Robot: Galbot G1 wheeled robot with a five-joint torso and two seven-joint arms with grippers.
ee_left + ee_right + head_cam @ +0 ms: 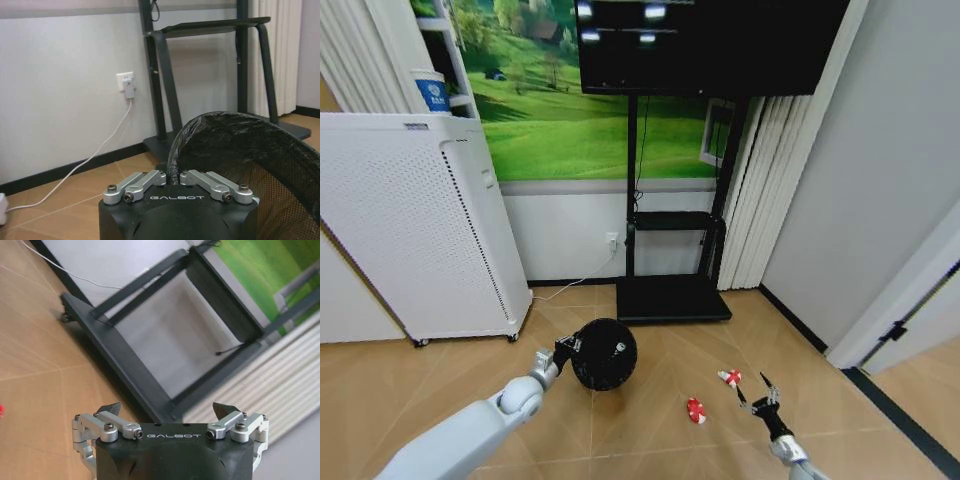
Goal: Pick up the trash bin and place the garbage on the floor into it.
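Now left end effector point(563, 349) clenches trash bin point(604, 354) rim; right end effector point(761, 395) released.

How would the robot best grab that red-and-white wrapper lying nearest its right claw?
Probably from straight above. The wrapper lies flat on the floor, so there is nothing to grip from the side. The right gripper, open, is held well above the floor and could pinch across its narrow middle. The left gripper is occupied, shut on the trash bin rim.

Pale grey arms, black "GALBOT" wrists, silver screwed tool linkages
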